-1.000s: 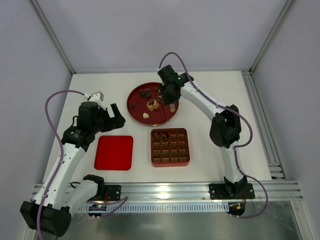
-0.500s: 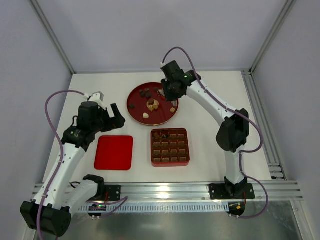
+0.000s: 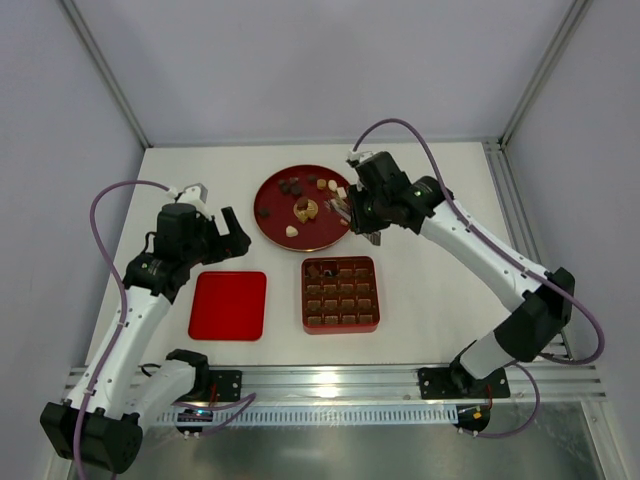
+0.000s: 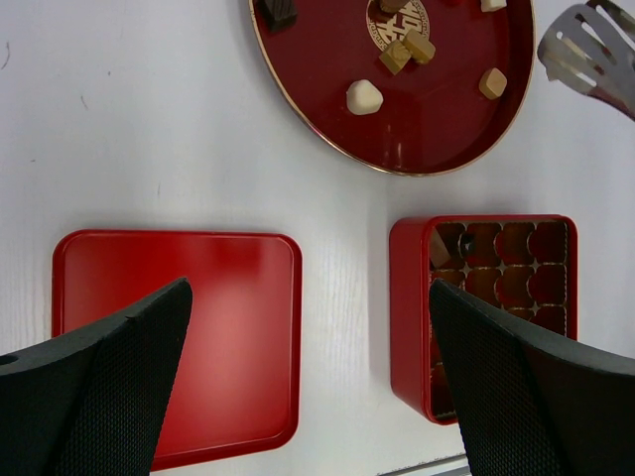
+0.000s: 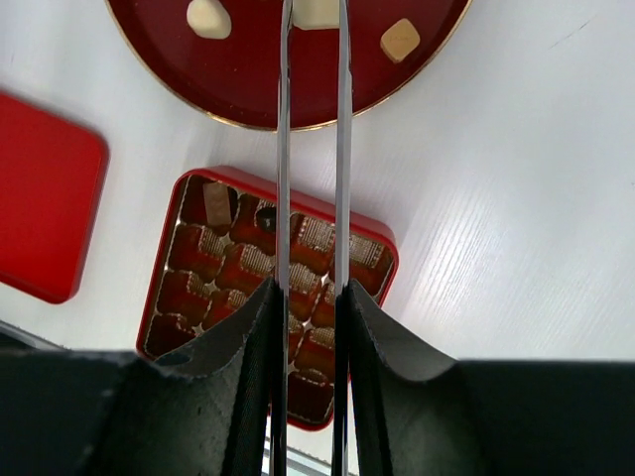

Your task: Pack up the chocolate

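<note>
— Two compartments of the red box (image 4: 409, 297) look filled, no more: a light brown piece (image 5: 216, 203) in a corner cell of the far row, something dark (image 5: 265, 213) in the cell beside it. Every other cell that I can see shows bare brown liner.

— So where is the rest of the chocolate (image 4: 364, 96)?

— Nearly all of it lies on the round red plate (image 4: 446, 119), just beyond the box: dark pieces (image 3: 290, 186) along the far side, a little heap of light brown ones (image 4: 407, 50) in the middle, and cream and tan ones scattered nearer the box.

— And the arms?

— The right gripper (image 3: 345, 207) is over the plate's right edge. Its thin fingers stand close together, and a cream-white piece (image 5: 316, 12) sits between their tips, so I judge it pinched and lifted. The box lies below and just nearer than the tips.

— And the other one?

— The left gripper (image 4: 308, 297) hangs just beyond the lid's far edge, left of the plate, jaws spread wide, nothing in them.

— How far along, then?

— Early, I would say. One piece is on its way, two are placed, and the bulk remains to be carried over. The flat red lid lies to the left of the box, apart from it, so closing is not yet done either.
</note>
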{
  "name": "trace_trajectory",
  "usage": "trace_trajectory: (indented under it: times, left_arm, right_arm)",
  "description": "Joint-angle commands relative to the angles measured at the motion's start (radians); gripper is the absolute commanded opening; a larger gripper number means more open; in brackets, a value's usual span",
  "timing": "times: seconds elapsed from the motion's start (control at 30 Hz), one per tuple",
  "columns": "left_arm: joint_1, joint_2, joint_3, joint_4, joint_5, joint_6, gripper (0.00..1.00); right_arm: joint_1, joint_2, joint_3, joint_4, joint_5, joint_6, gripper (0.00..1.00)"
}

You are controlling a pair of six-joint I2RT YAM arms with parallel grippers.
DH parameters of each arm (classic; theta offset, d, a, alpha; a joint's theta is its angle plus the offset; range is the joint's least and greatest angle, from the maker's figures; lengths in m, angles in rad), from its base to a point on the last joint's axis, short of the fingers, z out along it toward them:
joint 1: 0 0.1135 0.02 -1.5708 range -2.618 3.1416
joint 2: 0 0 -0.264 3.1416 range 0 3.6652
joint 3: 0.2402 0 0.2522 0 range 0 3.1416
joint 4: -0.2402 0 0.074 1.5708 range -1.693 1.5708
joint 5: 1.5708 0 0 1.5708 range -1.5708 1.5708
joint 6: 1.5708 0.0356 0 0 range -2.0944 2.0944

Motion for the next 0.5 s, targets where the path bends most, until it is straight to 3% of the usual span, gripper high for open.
trace_trajectory:
  times: [0.0,0.47]
  left_arm:
    - [0.003,-0.005,0.001,0.018,0.004,0.001,1.00]
    - [0.003,-0.006,0.000,0.018,0.009,0.000,1.00]
  right_arm:
    - [0.040,-0.112,-0.090,0.037,0.018,0.043,0.29]
    - [0.201,-0.426,-0.378,-0.017,0.090,0.201,0.29]
